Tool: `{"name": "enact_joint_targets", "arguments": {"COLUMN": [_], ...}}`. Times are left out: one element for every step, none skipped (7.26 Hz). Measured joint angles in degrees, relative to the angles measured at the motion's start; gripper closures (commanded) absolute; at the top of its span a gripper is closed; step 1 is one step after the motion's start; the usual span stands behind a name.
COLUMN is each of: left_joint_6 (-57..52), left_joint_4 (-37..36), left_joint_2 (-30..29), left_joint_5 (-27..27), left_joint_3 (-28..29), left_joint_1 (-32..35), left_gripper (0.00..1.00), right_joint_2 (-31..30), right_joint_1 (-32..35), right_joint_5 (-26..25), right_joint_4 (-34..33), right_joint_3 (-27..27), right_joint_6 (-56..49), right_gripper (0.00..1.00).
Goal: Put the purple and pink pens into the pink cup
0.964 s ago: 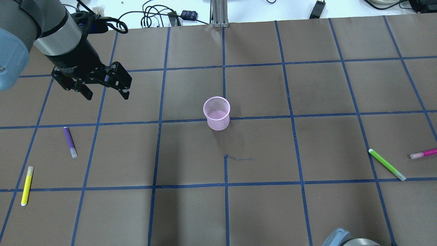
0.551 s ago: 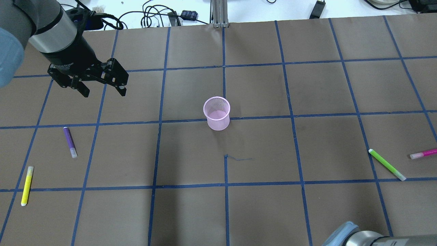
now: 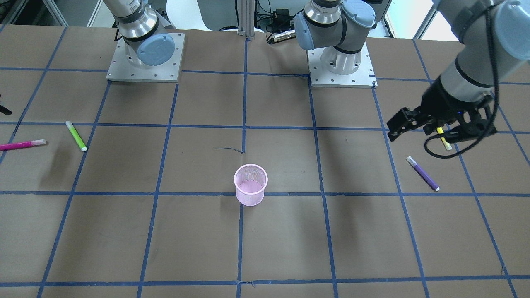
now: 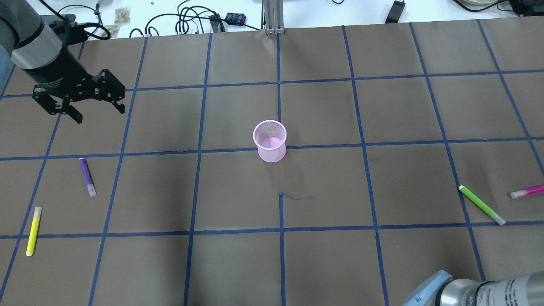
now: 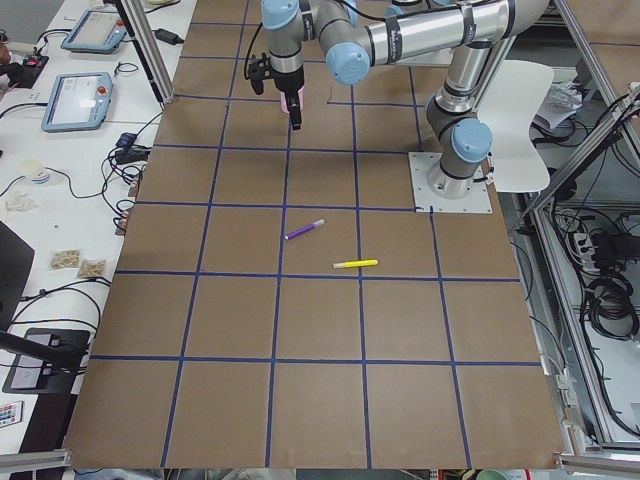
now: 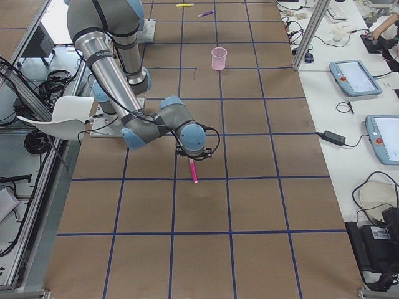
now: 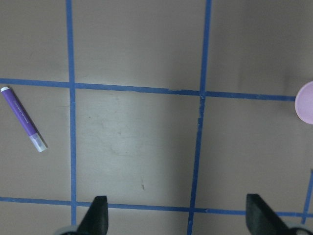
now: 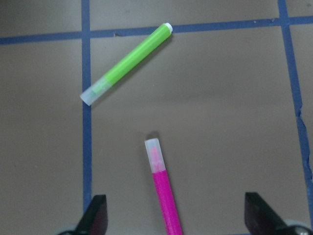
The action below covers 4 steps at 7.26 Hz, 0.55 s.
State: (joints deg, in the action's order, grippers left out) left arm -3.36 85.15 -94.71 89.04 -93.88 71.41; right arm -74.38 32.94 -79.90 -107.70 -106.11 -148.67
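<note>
Two pens are wanted and neither is in the pink cup (image 4: 270, 140) yet, which stands upright and empty about the middle of the counter (image 4: 323, 263). Both arms look to be at the approach step.

The purple pen (image 4: 86, 176) lies flat toward the counter's left edge, roughly midway between the robot's edge and the far one. The left tool (image 4: 98, 114) hangs above the counter to the right of it, its fingers spread wide with nothing between them. From its own wrist camera the pen sits off to one side, not between the fingertips. I'd say this arm has to move to the left until the pen is centred, turn so the fingers straddle the barrel, then go down and close.

The pink pen (image 4: 527, 191) lies on the right part of the counter, with a green pen (image 4: 481, 205) just inboard of it. The right tool (image 8: 177, 218) is over it, fingers apart and empty. Its wrist view shows the pink barrel running up between the two fingertips, so it seems better lined up, and a straight descent and a squeeze should do. How high it hangs I can't tell.

A yellow pen (image 4: 33, 230) on the robot's side of the purple one isn't part of the job and should be left alone.
</note>
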Motion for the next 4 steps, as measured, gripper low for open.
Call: {"name": "enact_joint_targets", "arguments": {"left_joint_6": [-0.37, -2.15, -4.38, -6.13], "left_joint_4": [-2.00, -4.07, -6.15, -8.77], "left_joint_2": [-1.55, -3.00, -4.86, -7.27], "left_joint_5": [0.07, 0.12, 0.12, 0.07], "left_joint_3": [-0.40, -0.84, -1.45, -2.24], "left_joint_1": [-4.53, -8.55, -12.26, -15.08], "left_gripper": [0.00, 0.00, 0.00, 0.00], "right_joint_2": [2.99, 4.95, 6.46, 8.13], "right_joint_1": [-0.71, -1.55, -2.58, -3.24], "right_joint_5": [0.50, 0.28, 0.06, 0.02], "right_joint_4": [-2.24, -3.20, -3.44, -3.46], "right_joint_3": [0.54, 0.86, 1.01, 1.15], "right_joint_6": [-5.38, -9.41, -13.04, -16.14], "right_gripper": [0.00, 0.05, 0.09, 0.12]}}
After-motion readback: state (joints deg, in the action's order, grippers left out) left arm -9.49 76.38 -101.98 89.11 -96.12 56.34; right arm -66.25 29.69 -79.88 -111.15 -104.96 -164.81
